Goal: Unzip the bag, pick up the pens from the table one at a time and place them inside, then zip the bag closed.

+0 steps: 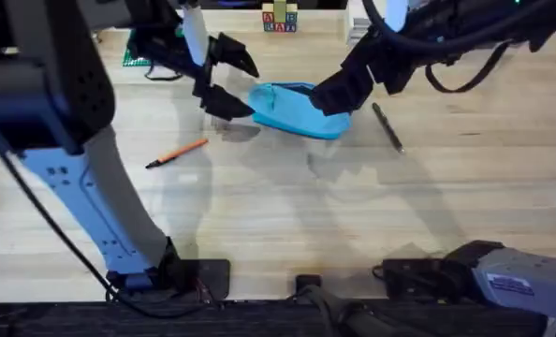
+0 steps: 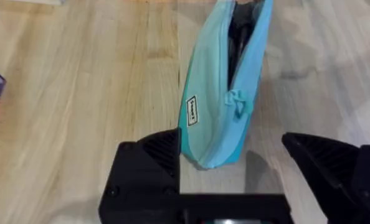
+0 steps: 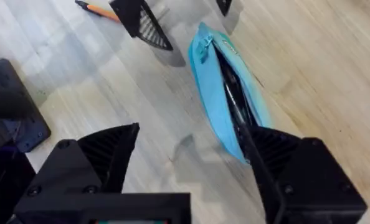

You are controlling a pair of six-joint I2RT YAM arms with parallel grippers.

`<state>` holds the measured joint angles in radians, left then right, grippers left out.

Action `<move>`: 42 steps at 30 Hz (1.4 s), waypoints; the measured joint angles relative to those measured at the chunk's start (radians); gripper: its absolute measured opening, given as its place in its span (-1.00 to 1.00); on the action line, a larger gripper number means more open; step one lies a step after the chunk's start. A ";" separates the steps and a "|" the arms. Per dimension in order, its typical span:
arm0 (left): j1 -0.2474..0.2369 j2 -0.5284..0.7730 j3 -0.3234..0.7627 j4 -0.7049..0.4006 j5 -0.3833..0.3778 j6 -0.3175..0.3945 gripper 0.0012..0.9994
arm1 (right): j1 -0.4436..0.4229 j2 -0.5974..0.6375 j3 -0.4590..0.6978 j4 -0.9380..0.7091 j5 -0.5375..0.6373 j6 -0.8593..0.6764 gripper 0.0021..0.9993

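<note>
Blue bag (image 1: pixel 295 110) unzipped, mid-table (image 1: pixel 287 206); orange pen (image 1: pixel 177 153) left, black pen (image 1: pixel 387 126) right.

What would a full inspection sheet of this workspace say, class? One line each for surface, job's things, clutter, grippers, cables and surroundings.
Surface: table, pale wood planks.
Job's things: bag unzipped, dark lining showing, teal pull at its end nearer the left gripper; orange pen and black pen lie on the table, outside the bag.
Clutter: toy blocks at the far edge.
Grippers: left gripper open at one bag end; right gripper open at the other.
Cables: black cable along the left arm.
Surroundings: white stack and green item at the far edge, arm mounts along the near edge.
</note>
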<state>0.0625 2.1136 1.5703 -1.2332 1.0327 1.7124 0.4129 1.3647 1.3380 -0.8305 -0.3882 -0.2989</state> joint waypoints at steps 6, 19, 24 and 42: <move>0.003 -0.192 0.001 -0.072 -0.067 0.023 0.99 | 0.000 -0.007 0.000 -0.015 0.000 0.000 1.00; 0.002 -0.502 0.002 -0.171 -0.193 -0.275 0.99 | -0.033 -0.030 0.000 -0.124 0.099 -0.065 0.99; 0.002 -0.600 0.003 -0.174 -0.239 -0.497 0.99 | -0.083 -0.043 0.000 -0.164 0.137 -0.122 0.07; 0.002 -0.699 0.003 -0.196 -0.323 -1.057 0.99 | -0.156 -0.034 0.000 -0.215 0.160 -0.434 -0.94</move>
<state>0.0643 1.4147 1.5734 -1.4292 0.7094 0.6550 0.2569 1.3310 1.3380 -1.0451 -0.2283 -0.7334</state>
